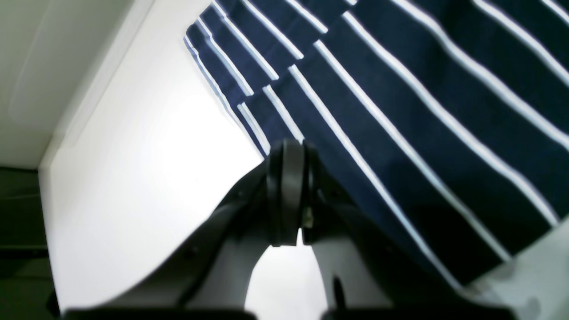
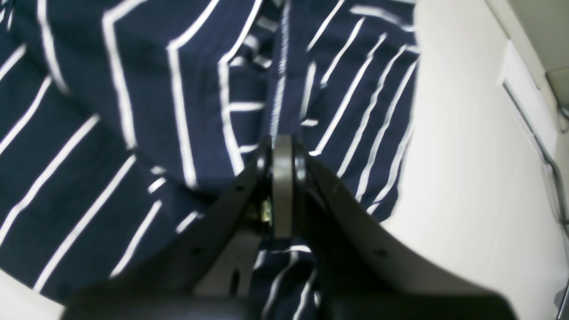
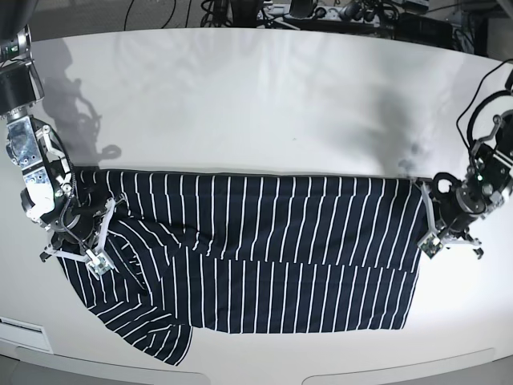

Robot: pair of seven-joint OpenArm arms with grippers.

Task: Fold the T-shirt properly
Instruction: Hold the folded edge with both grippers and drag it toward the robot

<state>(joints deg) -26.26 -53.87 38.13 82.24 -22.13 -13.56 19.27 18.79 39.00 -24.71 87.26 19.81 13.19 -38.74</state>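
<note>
Left claw (image 1: 288,151) closed empty above the shirt (image 3: 264,241) edge; right claw (image 2: 282,149) closed on bunched cloth. No readable labels. White table (image 3: 240,96) beyond both.

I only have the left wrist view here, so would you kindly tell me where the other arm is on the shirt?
Observer: The right gripper is at the opposite end of the T-shirt, on the sleeve side, which is on the base view's left.
Operator: Thank you. Are its jaws closed there?
Observer: Yes, the right wrist view shows them shut, with striped cloth bunched around and under them.
Operator: And how does the whole shirt lie?
Observer: It is stretched sideways across the white table in a long band, with a sleeve hanging toward the near edge at the base view's left. The left gripper is at the band's other end.
</note>
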